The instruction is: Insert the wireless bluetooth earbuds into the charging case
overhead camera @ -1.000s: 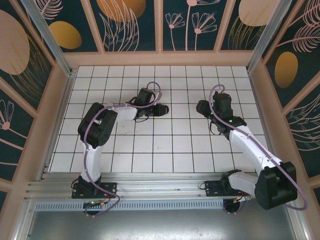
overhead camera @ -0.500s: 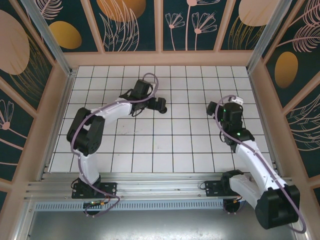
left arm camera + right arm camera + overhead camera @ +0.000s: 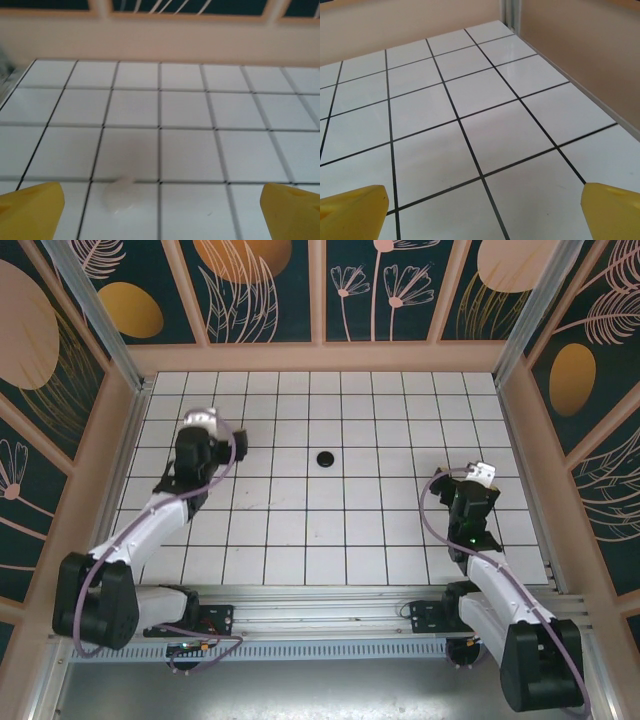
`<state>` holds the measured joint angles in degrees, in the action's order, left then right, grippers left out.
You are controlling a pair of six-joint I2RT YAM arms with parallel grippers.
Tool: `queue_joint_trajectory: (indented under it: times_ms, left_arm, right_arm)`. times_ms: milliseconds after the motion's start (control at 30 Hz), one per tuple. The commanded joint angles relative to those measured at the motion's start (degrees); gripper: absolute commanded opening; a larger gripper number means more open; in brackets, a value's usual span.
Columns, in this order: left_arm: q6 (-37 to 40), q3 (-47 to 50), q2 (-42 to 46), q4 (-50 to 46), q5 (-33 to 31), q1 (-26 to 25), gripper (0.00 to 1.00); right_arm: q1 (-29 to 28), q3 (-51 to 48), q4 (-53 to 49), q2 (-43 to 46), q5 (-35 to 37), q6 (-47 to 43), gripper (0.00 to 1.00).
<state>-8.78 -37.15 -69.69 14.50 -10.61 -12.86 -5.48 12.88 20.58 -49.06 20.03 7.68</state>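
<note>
Tiles point(image 3: 322, 528), glossy white squares, lie under left hand point(image 3: 161, 212) and right hand point(image 3: 481, 212), both spread open, yellow-tipped.

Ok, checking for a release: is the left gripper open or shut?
Open. The left gripper shows its yellow fingertips wide apart at opposite frame edges, gripping nothing.

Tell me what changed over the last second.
Both arms drew back from the middle. The left gripper swung off to the left side, leaving the small black round thing, probably the charging case, on its own. The right gripper pulled back to the right side. Both now stand open and hold nothing. The black thing stayed on the same tile.
</note>
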Motion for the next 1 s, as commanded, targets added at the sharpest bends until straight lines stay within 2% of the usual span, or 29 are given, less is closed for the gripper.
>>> queue_joint_trajectory:
  times_ms: [0, 133, 200, 300, 400, 500, 567, 667, 833, 967]
  left_arm:
    - [0.4, 11.3, 6.7, 17.7, -2.1, 3.2, 0.99]
    - [5.3, 21.5, 9.4, 29.4, -6.2, 4.1, 0.99]
    - [6.0, 25.1, 9.0, 34.4, -9.2, 4.4, 0.99]
    - [5.4, 29.6, 7.6, 44.1, -9.6, 4.8, 0.99]
    - [6.2, 28.9, 2.5, 45.3, -10.7, 5.5, 0.99]
    - [7.5, 29.1, -0.8, 49.5, -6.8, 6.2, 0.99]
    - [7.3, 30.1, -2.8, 55.5, -4.5, 6.5, 0.99]
    - [8.7, 29.3, -6.5, 58.5, -1.8, 6.8, 0.99]
    - [8.7, 29.5, -14.0, 66.7, -1.5, 7.6, 0.99]
    - [7.4, 26.5, -18.0, 65.2, -0.5, 9.0, 0.99]
  right_arm:
    - [0.5, -1.6, 14.8, -2.1, -5.7, -4.3, 0.99]
    - [0.6, -2.8, 21.5, -6.0, -7.3, -5.9, 0.99]
    - [0.9, -4.1, 26.7, -8.9, -7.2, -6.5, 0.99]
    - [1.3, -4.6, 34.1, -14.2, -7.7, -7.3, 0.99]
    - [1.5, -3.2, 38.7, -20.4, -8.5, -8.3, 0.99]
    - [1.9, -1.6, 40.1, -24.9, -8.1, -8.7, 0.99]
    - [2.8, -1.7, 43.8, -27.6, -8.9, -8.5, 0.99]
    - [4.7, -1.5, 47.9, -30.7, -12.2, -6.7, 0.99]
    - [5.8, -0.6, 54.1, -39.6, -12.8, -5.5, 0.99]
    - [6.5, -0.5, 52.5, -39.0, -14.1, -5.0, 0.99]
